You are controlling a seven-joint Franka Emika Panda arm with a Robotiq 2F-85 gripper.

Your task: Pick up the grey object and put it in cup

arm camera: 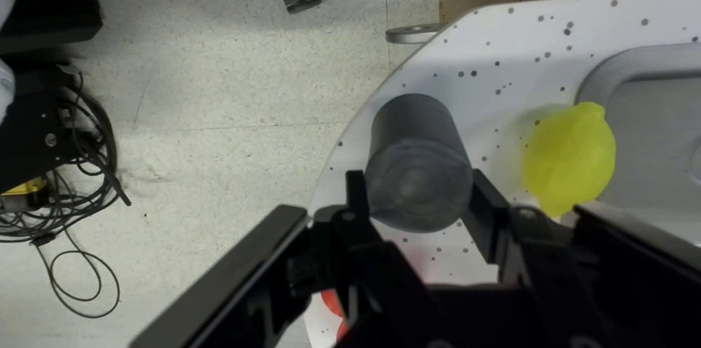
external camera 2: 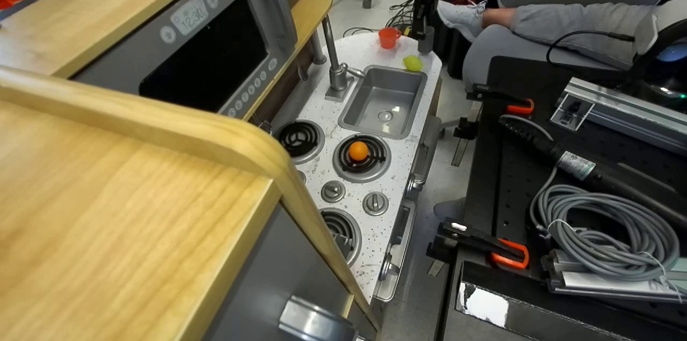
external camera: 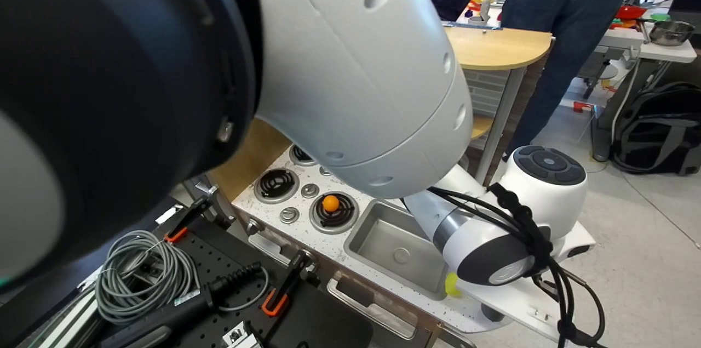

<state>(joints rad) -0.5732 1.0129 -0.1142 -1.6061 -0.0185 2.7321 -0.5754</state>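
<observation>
Gripper (arm camera: pixel 419 189) is clamped on the dark grey cylinder (arm camera: pixel 413 123) from both sides, over the rounded end of the speckled countertop (arm camera: pixel 493 35); can't tell if its base touches. Red cup (external camera 2: pixel 387 39) w/ handle stands nearby. Lemon (arm camera: pixel 569 156) sits btwn cylinder & sink (external camera 2: pixel 384 99); orange (external camera 2: pixel 358 151) rests on a coil burner (external camera 2: pixel 370 166) in both ext. views.

In an exterior view, at the far end of the counter (external camera 2: pixel 357 51), a cup (external camera 2: pixel 387 39) on the left and, on the right, a cylinder (external camera 2: pixel 426 42), between the jaws of the gripper (arm camera: pixel 419 197) in the wrist view. Before them a lemon (external camera 2: pixel 413 63), just beside the far rim of the sink (external camera 2: pixel 375 99), with a tap (external camera 2: pixel 338 79) to the left. Nearer, a ball (external camera 2: pixel 358 151) on a burner (external camera 2: pixel 379 155), another burner (external camera 2: pixel 298 141) to the left.
</observation>
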